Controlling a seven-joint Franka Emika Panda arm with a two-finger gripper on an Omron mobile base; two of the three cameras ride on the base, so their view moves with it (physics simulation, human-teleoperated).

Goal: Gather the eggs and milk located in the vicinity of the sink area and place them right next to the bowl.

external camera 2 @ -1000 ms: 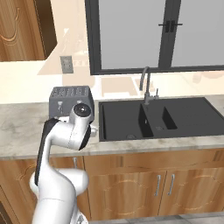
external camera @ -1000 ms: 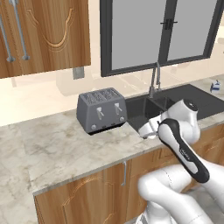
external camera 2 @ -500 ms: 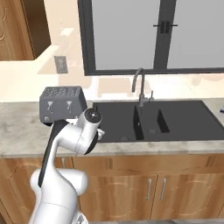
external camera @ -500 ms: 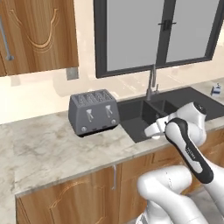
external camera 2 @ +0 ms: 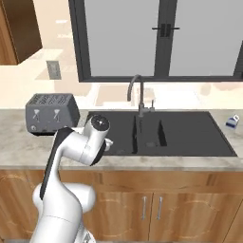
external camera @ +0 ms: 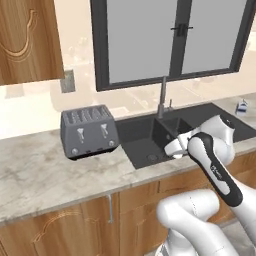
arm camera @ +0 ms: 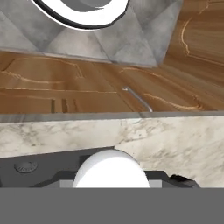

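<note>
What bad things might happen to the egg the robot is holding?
1. The end effector is shut on the smooth, round egg above the sink and the counter's front edge. If the egg slips, it may well crack.
2. The milk stands alone beyond the sink. A wide arm swing might knock it over.

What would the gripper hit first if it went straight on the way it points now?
Probably the marble counter strip along the front edge of the sink, just beyond the egg the gripper is shut on; depth is unclear.
</note>
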